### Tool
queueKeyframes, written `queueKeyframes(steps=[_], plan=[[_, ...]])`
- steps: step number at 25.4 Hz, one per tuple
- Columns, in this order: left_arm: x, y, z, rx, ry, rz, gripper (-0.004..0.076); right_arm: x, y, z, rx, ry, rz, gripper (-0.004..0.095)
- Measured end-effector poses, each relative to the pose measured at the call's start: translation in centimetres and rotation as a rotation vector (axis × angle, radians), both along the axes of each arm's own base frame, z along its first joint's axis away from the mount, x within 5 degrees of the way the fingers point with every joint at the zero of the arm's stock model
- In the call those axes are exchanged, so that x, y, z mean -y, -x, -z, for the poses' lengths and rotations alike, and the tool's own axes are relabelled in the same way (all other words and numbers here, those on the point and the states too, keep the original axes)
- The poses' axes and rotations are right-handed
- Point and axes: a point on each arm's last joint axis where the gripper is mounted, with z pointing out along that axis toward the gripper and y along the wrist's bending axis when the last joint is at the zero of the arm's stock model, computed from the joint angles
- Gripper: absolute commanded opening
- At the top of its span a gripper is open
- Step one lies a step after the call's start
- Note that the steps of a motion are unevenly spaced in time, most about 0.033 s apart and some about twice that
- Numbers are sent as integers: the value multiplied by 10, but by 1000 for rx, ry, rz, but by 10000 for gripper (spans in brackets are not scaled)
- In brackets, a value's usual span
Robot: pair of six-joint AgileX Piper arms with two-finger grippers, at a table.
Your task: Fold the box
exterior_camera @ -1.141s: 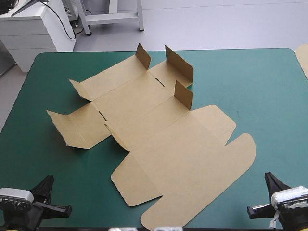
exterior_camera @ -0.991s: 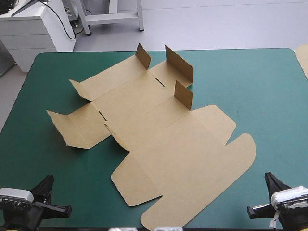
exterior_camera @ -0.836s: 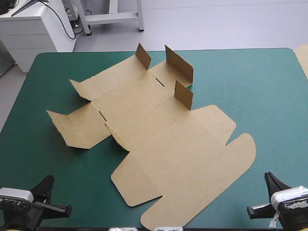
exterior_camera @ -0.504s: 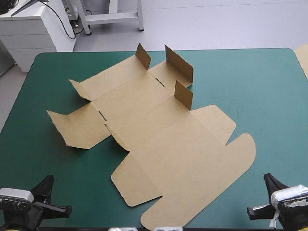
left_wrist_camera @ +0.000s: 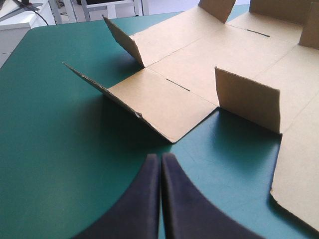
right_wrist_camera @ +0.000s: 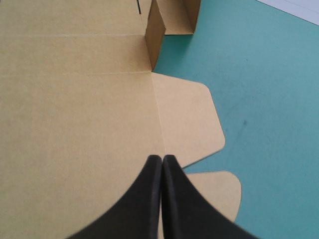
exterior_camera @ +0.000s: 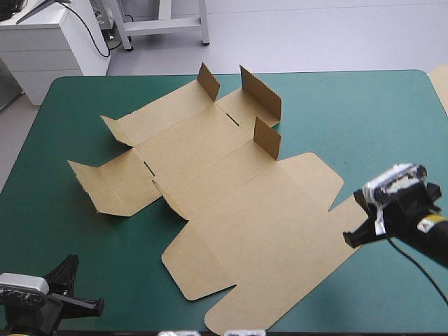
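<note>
- In the high view, bright, even light from overhead falls on the box point(exterior_camera: 231, 203) and on the teal-green cover point(exterior_camera: 364, 112) around it.
- The upright flaps point(exterior_camera: 267, 136) on the box's far side throw short, soft-edged shadows just beside them.
- In the left wrist view, the box's lifted panel point(left_wrist_camera: 154, 102) casts a broad, dark, soft shadow on the cover under its raised edge.
- A second shadow pools on the cover at the foot of one of those flaps.
- In the right wrist view, the box's board is pale and evenly lit.
- The floor point(exterior_camera: 315, 35) beyond the box's far side is the brightest area.
</note>
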Motion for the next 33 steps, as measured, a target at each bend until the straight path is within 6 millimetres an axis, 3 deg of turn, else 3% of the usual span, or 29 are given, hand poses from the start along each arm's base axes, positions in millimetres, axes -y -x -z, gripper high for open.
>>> queueKeyframes(steps=[3,7,9,13,14,16,21,24,33], plan=[[0,0,0,0,0,0,-8,-7,-59,-28,-54,-11,-85,-14],[0,0,0,0,0,0,-8,-17,-121,-40,-131,24,-162,-13],[0,0,0,0,0,0,-8,-34,-155,-45,-144,84,-216,-13],[0,0,0,0,0,0,-8,-65,-199,-37,-188,157,-238,-12],[0,0,0,0,0,0,-8,-77,-221,-26,-225,178,-239,-6],[0,0,0,0,0,0,-8,-92,-249,-14,-258,202,-257,85],[0,0,0,0,0,0,-8,-106,-286,13,-345,215,-292,476],[0,0,0,0,0,0,-8,-112,-302,28,-384,218,-309,650],[0,0,0,0,0,0,-8,-137,-326,67,-419,235,-355,673]])
